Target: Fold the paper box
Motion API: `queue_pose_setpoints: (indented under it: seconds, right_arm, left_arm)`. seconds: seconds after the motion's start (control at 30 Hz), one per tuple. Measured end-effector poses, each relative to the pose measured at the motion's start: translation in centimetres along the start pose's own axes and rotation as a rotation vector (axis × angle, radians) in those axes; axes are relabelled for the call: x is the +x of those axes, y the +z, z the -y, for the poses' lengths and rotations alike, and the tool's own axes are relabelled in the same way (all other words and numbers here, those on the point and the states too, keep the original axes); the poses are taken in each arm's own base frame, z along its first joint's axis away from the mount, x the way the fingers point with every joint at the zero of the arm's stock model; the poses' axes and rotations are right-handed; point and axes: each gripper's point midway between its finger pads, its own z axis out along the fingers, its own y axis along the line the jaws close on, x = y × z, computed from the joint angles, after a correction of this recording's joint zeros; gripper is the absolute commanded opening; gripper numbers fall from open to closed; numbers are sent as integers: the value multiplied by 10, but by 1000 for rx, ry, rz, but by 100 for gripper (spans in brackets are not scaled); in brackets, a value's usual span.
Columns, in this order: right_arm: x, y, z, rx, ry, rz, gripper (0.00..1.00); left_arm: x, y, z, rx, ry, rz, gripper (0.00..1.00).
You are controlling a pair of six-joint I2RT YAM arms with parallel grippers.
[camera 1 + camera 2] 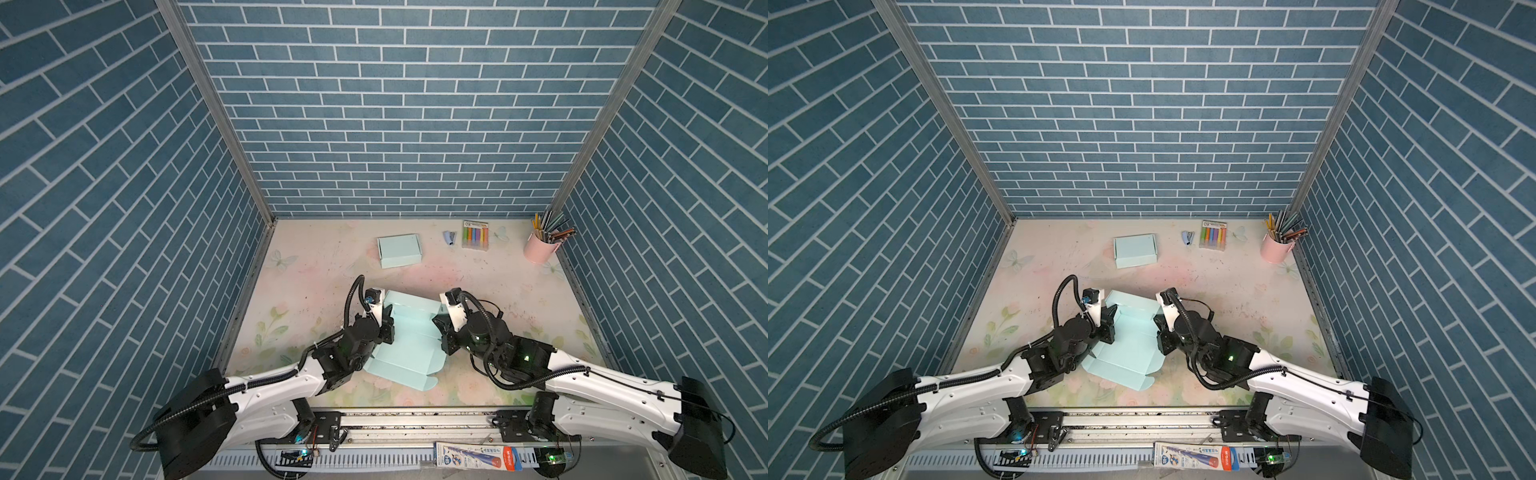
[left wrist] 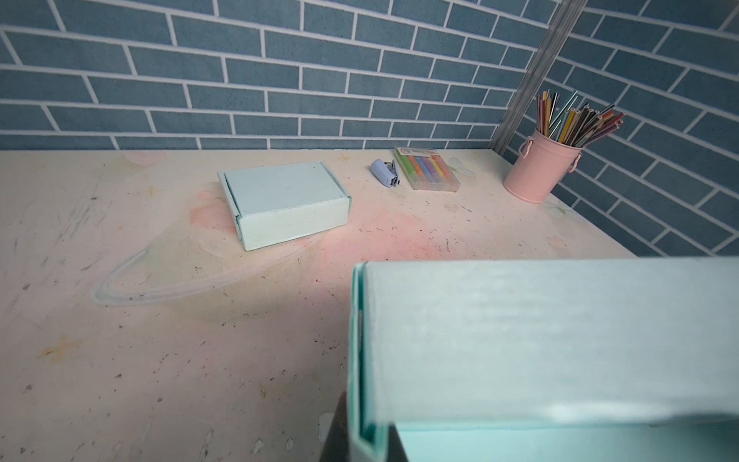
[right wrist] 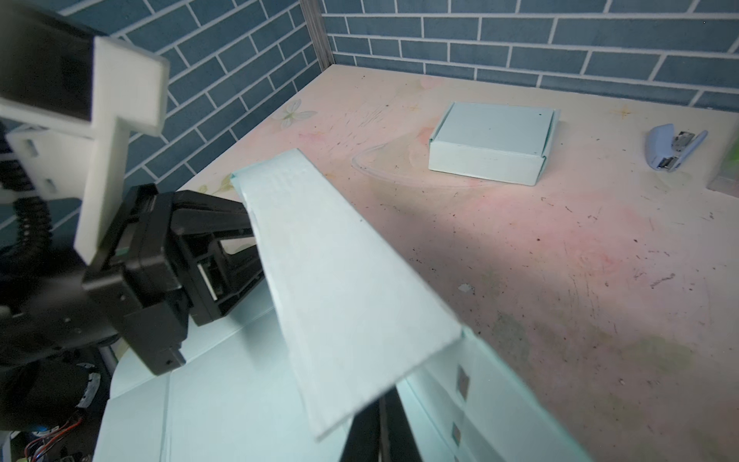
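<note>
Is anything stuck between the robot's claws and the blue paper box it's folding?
No, nothing visible is in the way. The left gripper and right gripper are both right at the paper box, one on each side wall. The finished box, stapler, marker pack and pencil cup all sit far behind it.

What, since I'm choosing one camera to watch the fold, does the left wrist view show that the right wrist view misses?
Only left wrist: the pink pencil cup in the corner. Only right wrist: the left claw at the raised flap. Both: the half-folded paper box up close, the finished box, the stapler.
</note>
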Motion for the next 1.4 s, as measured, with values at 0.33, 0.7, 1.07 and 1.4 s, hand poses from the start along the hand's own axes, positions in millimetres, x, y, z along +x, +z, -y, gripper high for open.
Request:
queue_pose_setpoints:
  seconds: [0.33,0.7,1.07,1.4]
  right_arm:
    - [-66,-66,-24,-191,-37,332,22]
    - [-30,-38,-26,-228,-60,324,12]
    - [-60,-25,-35,-232,-49,388,9]
    - [-51,10,-29,-177,-35,292,8]
  left_arm:
    - [-50,-24,-51,-11,-183,91,0]
    - [-56,-36,-46,72,-289,76,0]
    - [-53,-35,-36,128,-311,53,0]
    - [-35,-31,-43,111,-315,23,0]
